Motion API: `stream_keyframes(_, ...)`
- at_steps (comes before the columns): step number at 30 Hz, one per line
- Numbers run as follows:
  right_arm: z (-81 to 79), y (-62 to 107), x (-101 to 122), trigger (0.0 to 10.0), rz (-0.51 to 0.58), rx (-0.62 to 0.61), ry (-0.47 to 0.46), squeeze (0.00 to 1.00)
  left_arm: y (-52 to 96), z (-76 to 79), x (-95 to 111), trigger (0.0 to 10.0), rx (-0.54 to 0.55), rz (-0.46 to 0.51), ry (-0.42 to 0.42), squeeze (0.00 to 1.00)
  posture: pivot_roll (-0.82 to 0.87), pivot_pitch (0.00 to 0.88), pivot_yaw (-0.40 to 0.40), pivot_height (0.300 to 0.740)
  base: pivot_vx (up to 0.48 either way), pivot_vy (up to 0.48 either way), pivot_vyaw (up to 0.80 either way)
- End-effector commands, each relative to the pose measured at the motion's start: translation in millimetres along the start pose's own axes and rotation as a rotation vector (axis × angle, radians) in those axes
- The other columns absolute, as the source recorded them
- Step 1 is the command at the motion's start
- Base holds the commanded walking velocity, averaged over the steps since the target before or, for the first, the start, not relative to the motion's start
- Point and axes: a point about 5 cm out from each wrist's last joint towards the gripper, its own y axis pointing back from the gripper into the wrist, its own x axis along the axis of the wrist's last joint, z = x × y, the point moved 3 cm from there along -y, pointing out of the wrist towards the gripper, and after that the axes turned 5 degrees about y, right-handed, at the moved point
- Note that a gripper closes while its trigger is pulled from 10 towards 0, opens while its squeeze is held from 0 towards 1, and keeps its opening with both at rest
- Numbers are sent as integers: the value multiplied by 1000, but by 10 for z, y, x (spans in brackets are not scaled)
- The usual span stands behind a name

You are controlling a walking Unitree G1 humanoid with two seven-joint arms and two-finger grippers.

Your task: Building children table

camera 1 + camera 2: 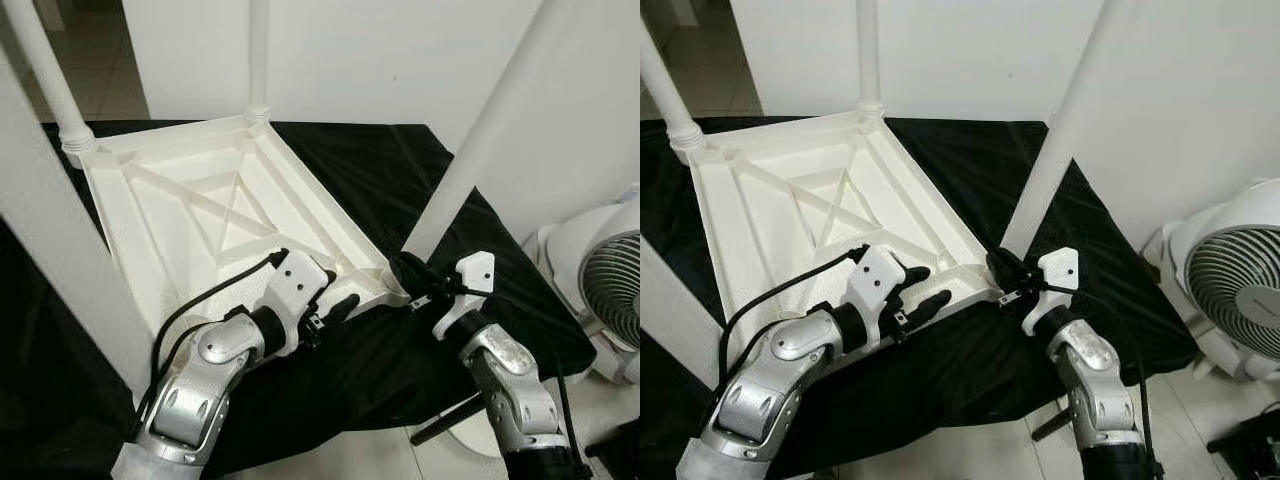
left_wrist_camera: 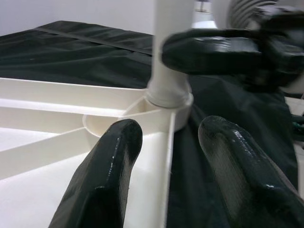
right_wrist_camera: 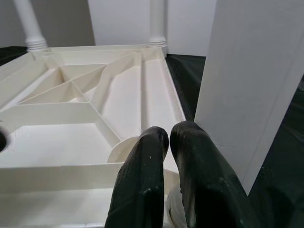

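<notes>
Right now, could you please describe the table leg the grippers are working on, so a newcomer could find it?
On the black cloth lies a white tabletop, upside down, with legs standing up from its corners. The one you want is the leg at the corner nearest the fan. It alone has the left gripper and right gripper at its base.
</notes>
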Motion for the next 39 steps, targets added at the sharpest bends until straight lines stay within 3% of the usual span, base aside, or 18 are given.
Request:
stream_keyframes(1,311,29,77,10000,15,-134,38,0,27,-18,-13,10000,30,-11,-4,0,123,28,-104,740,0,0,0)
stream_keyframes(9,275,-2,105,10000,33,-123,21,0,39,-3,3,10000,32,-7,9,0,125,23,-103,740,0,0,0)
stream_keyframes(11,200,-31,118,10000,46,-90,4,0,105,13,-53,10000,31,-18,12,0,123,21,-98,740,0,0,0)
stream_keyframes(20,142,-90,68,10000,45,-65,-7,0,296,31,-98,10000,34,-33,13,0,150,28,-100,740,0,0,0)
stream_keyframes(31,-274,-155,133,10000,57,159,-78,0,372,99,-326,10000,10,-146,-4,0,156,36,-104,740,0,0,0)
stream_keyframes(39,-422,-119,266,10000,80,255,-114,0,314,39,-432,10000,37,-209,-31,0,139,36,-97,740,0,0,0)
